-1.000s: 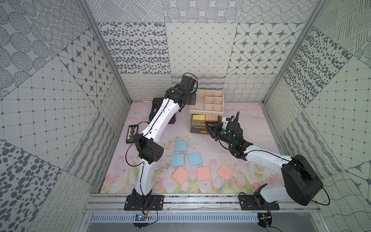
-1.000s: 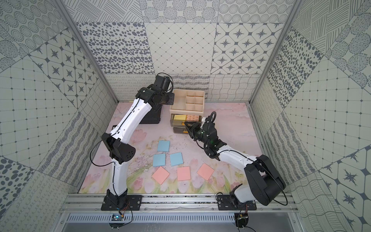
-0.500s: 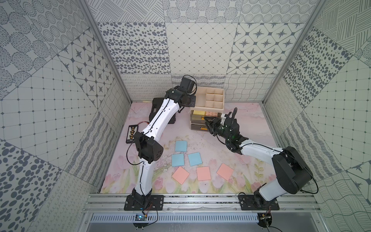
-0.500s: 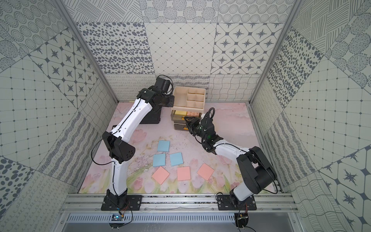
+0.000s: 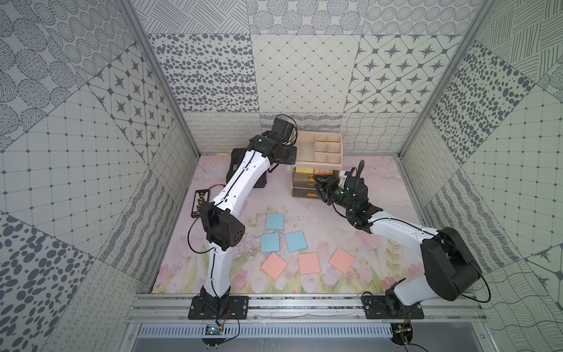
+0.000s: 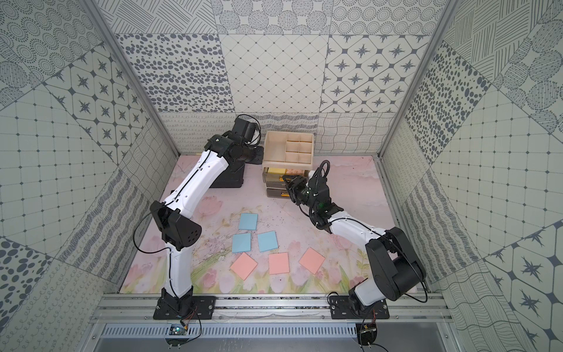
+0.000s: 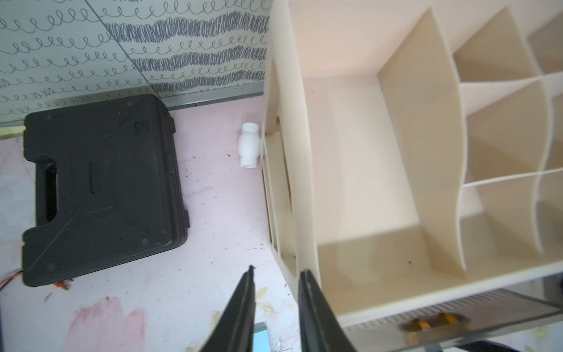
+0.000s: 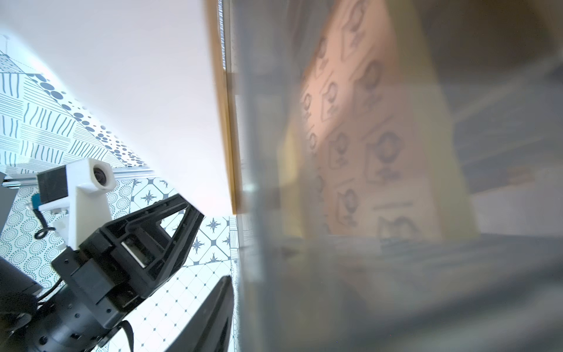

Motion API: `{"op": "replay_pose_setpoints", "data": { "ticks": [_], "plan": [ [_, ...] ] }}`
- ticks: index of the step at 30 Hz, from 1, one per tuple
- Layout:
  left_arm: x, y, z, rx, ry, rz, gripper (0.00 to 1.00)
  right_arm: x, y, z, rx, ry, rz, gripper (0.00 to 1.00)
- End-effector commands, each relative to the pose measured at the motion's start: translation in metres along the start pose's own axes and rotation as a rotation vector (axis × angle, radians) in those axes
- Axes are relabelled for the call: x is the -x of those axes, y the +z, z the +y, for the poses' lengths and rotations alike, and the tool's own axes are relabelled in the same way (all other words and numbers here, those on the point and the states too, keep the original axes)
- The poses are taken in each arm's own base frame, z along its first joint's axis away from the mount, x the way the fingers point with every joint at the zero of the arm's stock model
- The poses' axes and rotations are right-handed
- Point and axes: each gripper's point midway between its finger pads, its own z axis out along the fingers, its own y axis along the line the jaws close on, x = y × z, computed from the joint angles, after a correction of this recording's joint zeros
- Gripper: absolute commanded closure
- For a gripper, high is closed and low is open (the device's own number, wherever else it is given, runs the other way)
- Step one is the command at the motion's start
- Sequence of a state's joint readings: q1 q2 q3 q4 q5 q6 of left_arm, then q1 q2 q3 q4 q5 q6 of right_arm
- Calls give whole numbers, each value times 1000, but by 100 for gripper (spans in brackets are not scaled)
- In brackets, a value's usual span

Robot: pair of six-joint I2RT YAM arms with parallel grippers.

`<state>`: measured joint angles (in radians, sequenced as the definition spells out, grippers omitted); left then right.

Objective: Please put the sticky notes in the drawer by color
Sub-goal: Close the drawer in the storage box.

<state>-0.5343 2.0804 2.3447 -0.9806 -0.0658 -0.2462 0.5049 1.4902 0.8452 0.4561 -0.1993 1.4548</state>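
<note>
The small cream plastic cabinet with three smoky translucent drawers stands at the back of the flowered pink mat, its gold-handled fronts facing the rail where both arms are mounted. That facing is what the coming move turns on: any drawer slides along the line from back wall to rail, and the right gripper sits right at those fronts, on that line. Its jaws are apart; its wrist view is filled by blurred smoky plastic and shows only one finger.

The left gripper hangs beside the cabinet's left wall, jaws apart with nothing between them, off the sliding line. The flat black plastic case and a small white plastic fitting lie on that side.

The yellow square paper sticky notes show in the top drawer, which seems to stand slightly out. The three light blue square paper sticky notes and three salmon-pink square paper sticky notes lie flat on the mat, well apart from the cabinet, towards the rail. We judge the right gripper nearer to them, and to the lower handles.
</note>
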Motion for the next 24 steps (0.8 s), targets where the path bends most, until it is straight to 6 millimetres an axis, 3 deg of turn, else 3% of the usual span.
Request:
{"op": "replay_pose_setpoints", "data": {
  "ticks": [1,10,13,16,24],
  "plan": [
    [26,-6,-19,-94,32,-80,56,5,-5,22,48,-32,-11,46],
    [26,24,-26,-115,48,-54,54,-1,-5,23,55,-28,20,46],
    [20,32,-22,-94,55,-32,68,0,-4,22,56,-26,17,47],
    [16,33,-22,-88,63,-16,97,2,-2,25,63,-32,11,48],
    [16,16,-28,-109,81,-18,100,7,9,28,73,-46,-6,53]
  ]
}}
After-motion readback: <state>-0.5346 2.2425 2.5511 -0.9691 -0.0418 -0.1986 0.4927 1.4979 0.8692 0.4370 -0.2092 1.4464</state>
